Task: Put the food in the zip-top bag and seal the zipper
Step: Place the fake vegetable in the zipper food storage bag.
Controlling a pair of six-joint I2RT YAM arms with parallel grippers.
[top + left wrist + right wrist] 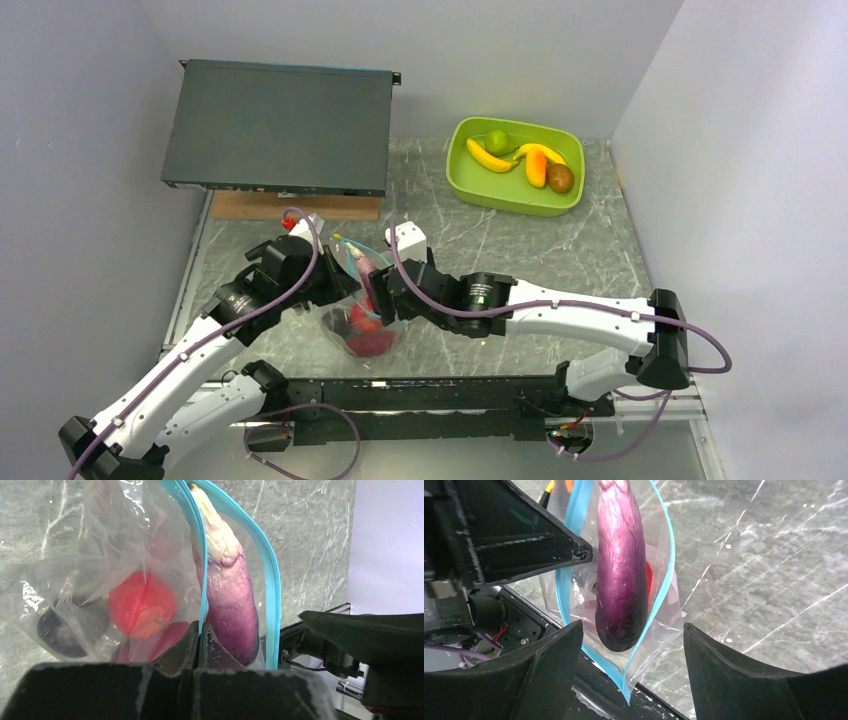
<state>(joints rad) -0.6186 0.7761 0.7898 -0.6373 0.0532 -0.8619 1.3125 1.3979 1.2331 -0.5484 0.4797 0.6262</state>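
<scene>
Step in hand, by my assessment: loading the food, with sealing not yet begun. The left gripper (200, 640) is clamped together on the near lip of the zip-top bag (75, 580), holding its mouth up and open above the table (560, 250). The zipper (270, 580) runs as two separated teal strips, so the mouth is unsealed. Counted inside the bag: two red pieces (142, 605), one dark piece low at the left, and one eggplant (227, 605) standing upright in the mouth, its pale stem end level with the zipper's top. The right gripper (631, 630) has its jaws apart, one on each side of the eggplant's lower end, with clear gaps. Well apart at the far right, one lime-green tub (470, 185) holds one lime (498, 141), two bananas (490, 157), one orange piece (536, 170) and one kiwi (561, 178). The next move probably calls for settling the eggplant below the zipper, then closing the bag.
</scene>
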